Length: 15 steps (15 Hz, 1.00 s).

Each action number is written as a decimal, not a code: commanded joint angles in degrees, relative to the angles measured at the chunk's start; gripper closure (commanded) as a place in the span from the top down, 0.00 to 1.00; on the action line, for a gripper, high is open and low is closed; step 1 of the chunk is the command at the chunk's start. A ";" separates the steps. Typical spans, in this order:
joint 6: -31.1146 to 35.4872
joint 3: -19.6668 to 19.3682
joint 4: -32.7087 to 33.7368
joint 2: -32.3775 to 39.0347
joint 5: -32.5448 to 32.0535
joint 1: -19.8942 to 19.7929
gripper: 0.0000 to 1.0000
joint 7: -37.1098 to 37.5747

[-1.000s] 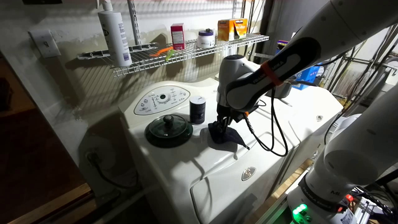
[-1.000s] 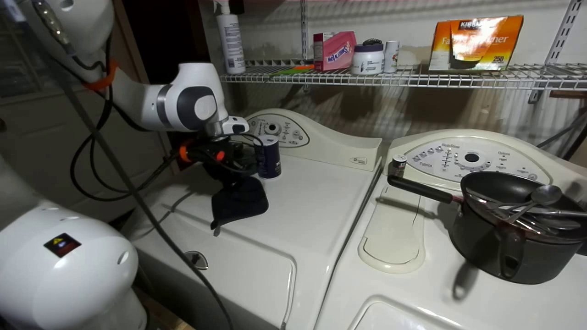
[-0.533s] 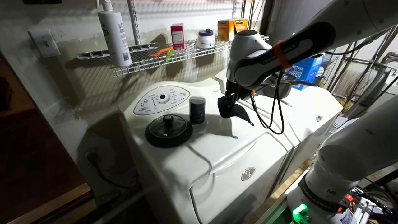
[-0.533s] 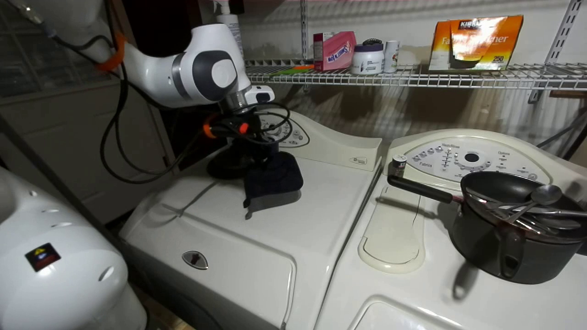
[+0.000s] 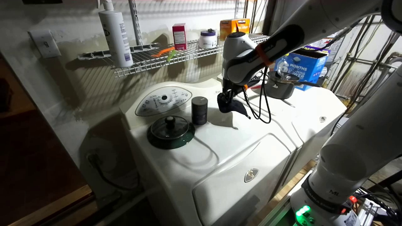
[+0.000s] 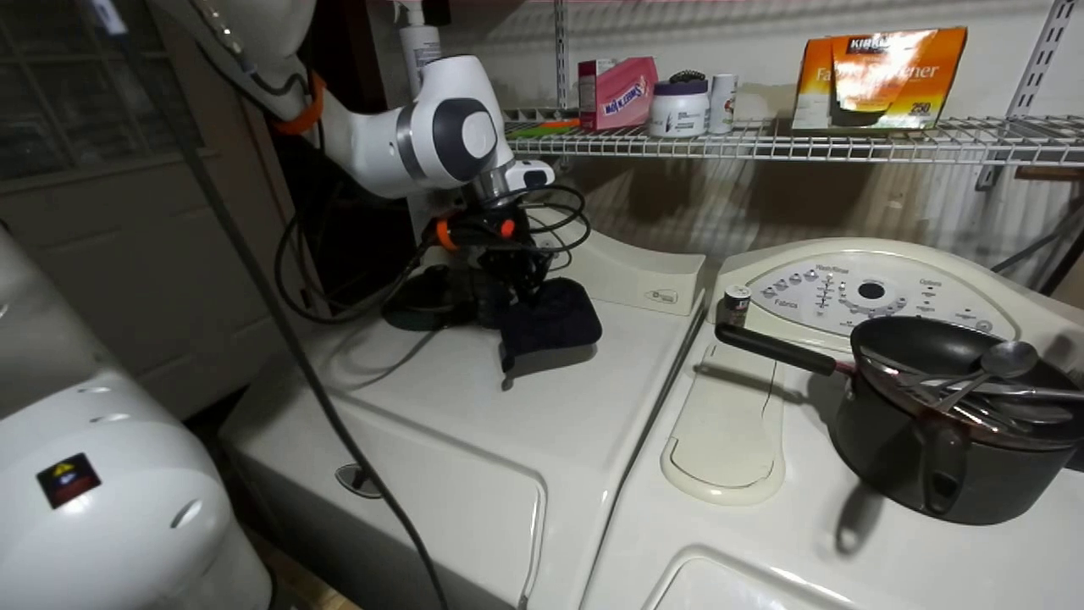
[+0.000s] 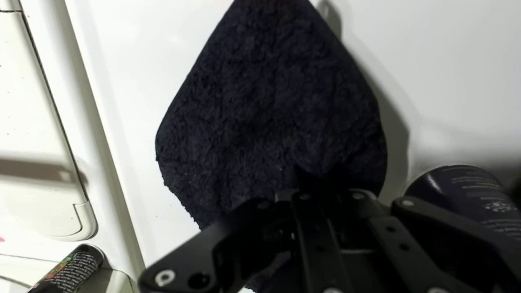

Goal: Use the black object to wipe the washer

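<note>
Gripper (image 7: 319,179): clenched on the cloth (image 7: 264,101), as it was a second ago; it points down and has shifted with its load.
Cloth: hanging from the gripper over the washer (image 6: 584,398). A second ago it was nearer the front edge of the top; now it is farther back. Since half a second ago it has moved only a little, again toward the rear.
Cloth corner: pointing to the washer's front, apart from its shadow on the top, as before. Whether any other part touches the top, I cannot tell.
Can (image 5: 199,110): upright on the washer, unmoved; the cloth's shadow now falls beside it.
Dish (image 5: 176,143): unmoved next to the can, glass lid (image 5: 165,128) resting on it.
Arm (image 5: 282,40): swung aside, so that in an exterior view more shows of the pot (image 5: 280,89) and the blue box (image 5: 306,67) than a second ago.
Spray bottle (image 6: 421,51): all in sight a second ago in an exterior view; its lower part is now behind the arm.
Second machine (image 6: 796,525): the pot and the small shaker (image 6: 735,307) are on it, both where they were.
Shelf (image 6: 762,148): jar (image 6: 679,112) and orange box (image 6: 881,80) on it, unchanged.
</note>
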 commanded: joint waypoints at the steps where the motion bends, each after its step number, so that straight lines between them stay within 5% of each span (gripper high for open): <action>1: -0.14 -1.43 -0.03 -0.05 -0.18 1.46 0.11 0.08; 5: -0.15 -1.29 -0.54 -1.12 -0.19 1.57 0.11 0.09; 6: 0.71 -1.29 1.14 0.67 -1.92 0.77 0.03 2.63; 15: 2.35 -4.30 14.99 15.98 -1.51 2.28 0.03 4.46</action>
